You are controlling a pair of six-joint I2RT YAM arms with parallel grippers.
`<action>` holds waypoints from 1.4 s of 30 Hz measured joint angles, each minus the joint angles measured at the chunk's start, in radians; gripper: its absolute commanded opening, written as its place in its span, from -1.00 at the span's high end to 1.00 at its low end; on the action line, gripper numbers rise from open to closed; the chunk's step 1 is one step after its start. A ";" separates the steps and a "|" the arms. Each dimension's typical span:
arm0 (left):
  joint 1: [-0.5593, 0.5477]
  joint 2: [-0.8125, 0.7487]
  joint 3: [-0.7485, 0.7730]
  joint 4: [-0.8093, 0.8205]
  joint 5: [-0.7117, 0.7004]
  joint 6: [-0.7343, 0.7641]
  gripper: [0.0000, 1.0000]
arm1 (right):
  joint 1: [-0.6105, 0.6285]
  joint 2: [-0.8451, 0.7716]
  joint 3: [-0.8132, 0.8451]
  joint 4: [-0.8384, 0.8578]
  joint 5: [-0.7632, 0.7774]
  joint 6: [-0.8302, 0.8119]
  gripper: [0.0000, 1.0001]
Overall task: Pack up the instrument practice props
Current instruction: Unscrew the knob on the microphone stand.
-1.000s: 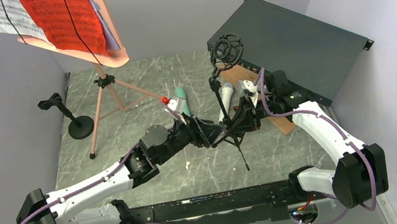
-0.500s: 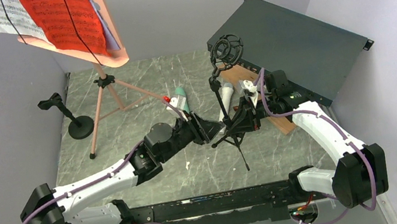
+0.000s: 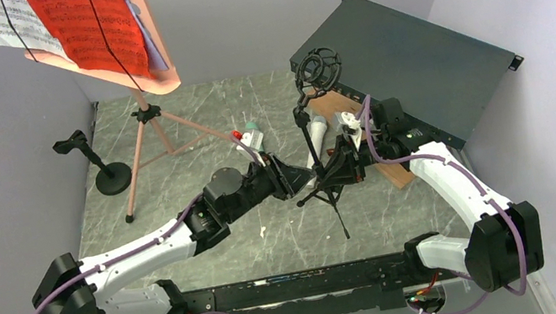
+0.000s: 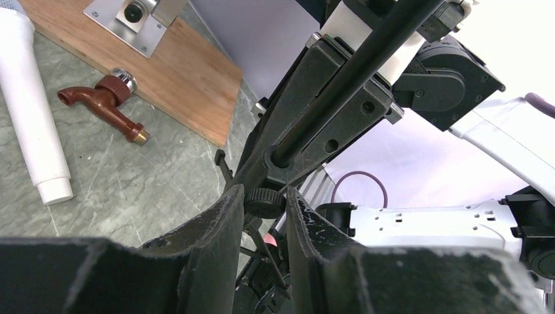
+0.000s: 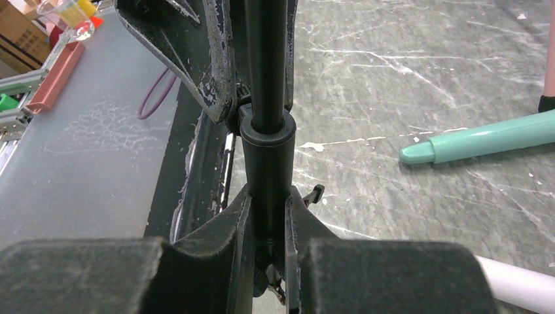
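Mid-table, the right gripper (image 5: 267,222) clamps tight on the pole of a black microphone mount (image 5: 267,147) standing on its tripod legs, while the left gripper (image 4: 265,210) pinches the mount's small knurled knob (image 4: 264,202) with its fingers only narrowly parted. Crowding them are a white microphone (image 4: 29,111) and a green microphone (image 5: 478,144) lying just behind, and the wooden board (image 4: 177,72) and dark grey box (image 3: 405,67) beyond. The pink music stand (image 3: 147,136) is well to the left.

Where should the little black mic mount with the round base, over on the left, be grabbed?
Probably on the thin stem of the microphone mount, between the round base and the clip, coming in level from the side. The stem stands clear and slim; the base lies flat on the table, leaving no edge to pinch.
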 measured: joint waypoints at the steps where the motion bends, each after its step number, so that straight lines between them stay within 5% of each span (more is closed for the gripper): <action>1: 0.002 0.002 0.002 0.000 0.003 0.000 0.28 | 0.000 0.000 0.000 0.000 0.000 0.000 1.00; 7: 0.005 0.004 0.003 0.000 0.026 0.000 0.24 | 0.000 0.000 0.000 0.000 0.002 0.000 1.00; 12: 0.010 0.011 0.006 -0.002 0.037 -0.001 0.56 | 0.000 0.000 0.000 0.000 0.002 0.000 1.00; 19: 0.013 0.016 0.012 -0.005 0.045 0.000 0.38 | 0.000 0.000 0.000 0.000 0.003 0.000 1.00; 25: 0.016 0.016 0.012 -0.005 0.051 0.000 0.60 | 0.000 0.000 0.000 0.000 0.003 0.000 1.00; 33: 0.019 0.017 0.013 -0.005 0.061 0.000 0.53 | 0.000 0.000 0.000 0.000 0.003 0.000 1.00; 38: 0.022 0.018 0.013 -0.003 0.068 0.000 0.98 | 0.000 0.000 0.000 0.000 0.003 0.000 1.00; 42: 0.028 0.022 0.013 0.002 0.083 0.001 1.00 | 0.000 0.000 0.000 0.000 0.005 0.000 1.00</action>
